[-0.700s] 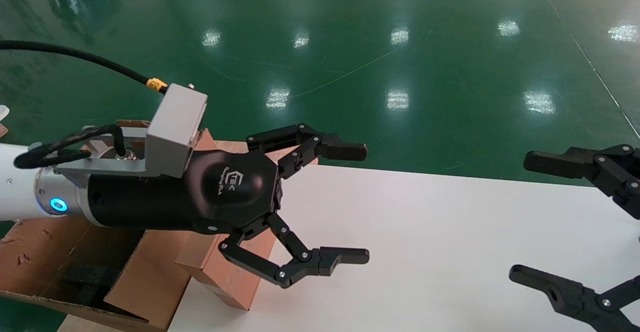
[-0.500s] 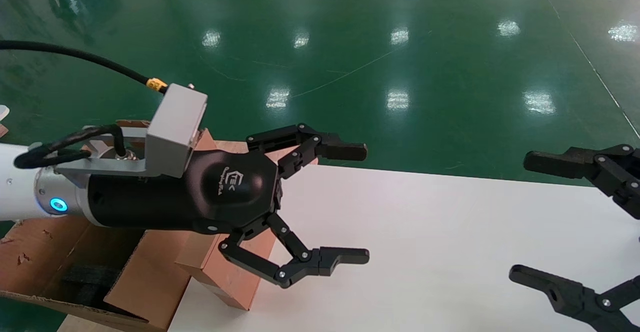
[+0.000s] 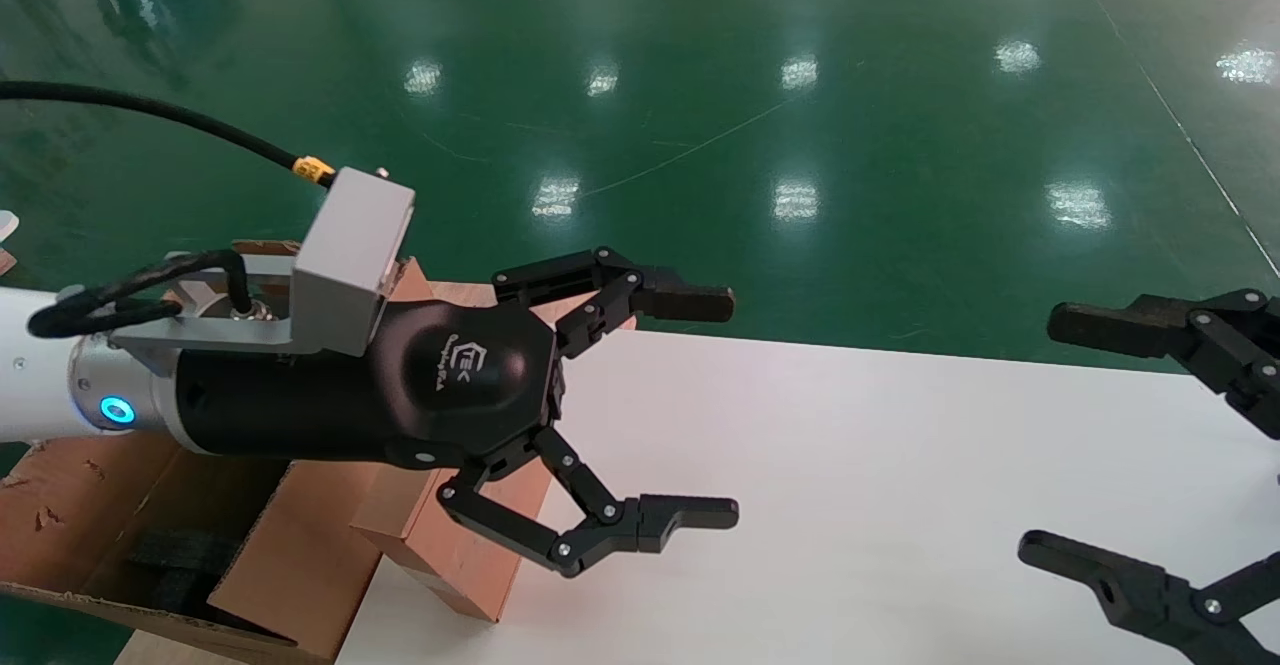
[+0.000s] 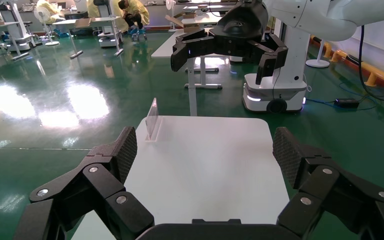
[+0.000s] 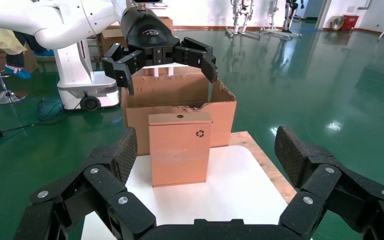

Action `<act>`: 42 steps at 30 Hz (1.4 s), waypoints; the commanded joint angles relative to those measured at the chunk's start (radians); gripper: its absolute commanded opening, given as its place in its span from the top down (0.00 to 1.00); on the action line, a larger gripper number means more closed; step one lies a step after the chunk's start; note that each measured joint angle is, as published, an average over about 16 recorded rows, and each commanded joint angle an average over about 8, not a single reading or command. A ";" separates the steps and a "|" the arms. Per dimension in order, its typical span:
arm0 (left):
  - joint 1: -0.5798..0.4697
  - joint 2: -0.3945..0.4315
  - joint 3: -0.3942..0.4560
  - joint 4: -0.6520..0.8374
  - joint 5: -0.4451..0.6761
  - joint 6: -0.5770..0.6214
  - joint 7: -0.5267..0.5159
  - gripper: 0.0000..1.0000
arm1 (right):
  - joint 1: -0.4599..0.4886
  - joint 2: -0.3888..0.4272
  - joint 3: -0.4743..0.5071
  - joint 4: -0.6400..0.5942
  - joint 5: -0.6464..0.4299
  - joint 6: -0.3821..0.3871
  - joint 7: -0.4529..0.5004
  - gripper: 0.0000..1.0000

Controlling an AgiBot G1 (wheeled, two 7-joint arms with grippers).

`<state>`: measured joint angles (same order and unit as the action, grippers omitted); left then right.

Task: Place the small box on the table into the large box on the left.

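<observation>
While the small box (image 5: 180,148) stands upright at the left end of the table (image 3: 850,465), just beside the large box (image 5: 180,102), no grasp is yet made: the left gripper (image 3: 690,410), jaws spread and empty, is held above it and must be lowered, and the right gripper (image 3: 1120,445) is parked open.

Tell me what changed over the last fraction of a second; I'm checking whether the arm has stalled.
Nothing visibly changed. The left pincer hangs open above the small box, which stands on the table beside the large box. The right pincer is open at the table's right side.
</observation>
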<state>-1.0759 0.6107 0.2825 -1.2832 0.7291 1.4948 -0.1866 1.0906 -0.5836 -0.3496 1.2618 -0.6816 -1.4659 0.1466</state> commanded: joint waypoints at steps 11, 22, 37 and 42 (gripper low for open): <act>0.000 0.000 0.000 0.000 0.000 0.000 0.000 0.98 | 0.000 0.000 0.000 0.000 0.000 0.000 0.000 1.00; 0.001 -0.006 0.001 -0.001 0.007 -0.003 -0.005 0.00 | 0.000 0.000 0.000 0.000 0.000 0.000 0.000 1.00; 0.115 -0.258 -0.004 -0.073 0.064 -0.141 -0.257 0.00 | 0.000 0.000 0.000 0.000 0.000 0.000 0.000 1.00; 0.121 -0.320 0.003 -0.079 0.044 -0.084 -0.329 0.00 | 0.000 0.000 0.000 0.000 0.000 0.000 0.000 1.00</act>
<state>-0.9644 0.3014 0.2849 -1.3603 0.7755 1.4135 -0.5047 1.0908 -0.5836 -0.3499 1.2616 -0.6814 -1.4659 0.1465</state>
